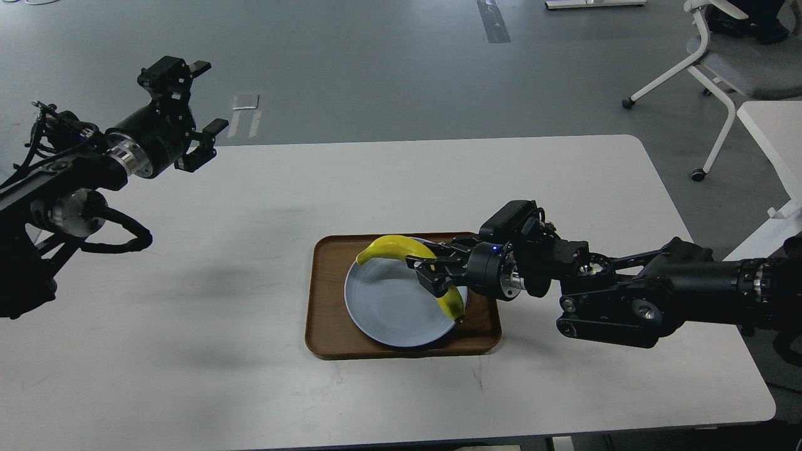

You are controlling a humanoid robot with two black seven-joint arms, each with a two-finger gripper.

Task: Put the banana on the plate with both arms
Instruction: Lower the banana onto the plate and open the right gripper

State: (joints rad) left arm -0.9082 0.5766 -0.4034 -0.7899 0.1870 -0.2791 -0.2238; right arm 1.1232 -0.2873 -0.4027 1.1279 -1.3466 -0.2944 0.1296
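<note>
The yellow banana [395,247] arches over the right half of the pale blue-grey plate [388,300], its dark tip low at the plate's right rim. My right gripper [430,274] is shut on the banana's middle, reaching in from the right. I cannot tell whether the banana rests on the plate or hangs just above it. My left gripper [195,109] is open and empty, held high above the table's far left corner, well away from the plate.
The plate sits in a rectangular brown wooden tray [326,300] at the middle of the white table [250,250]. A white office chair [720,56] and another white table [774,138] stand off to the right on the grey floor.
</note>
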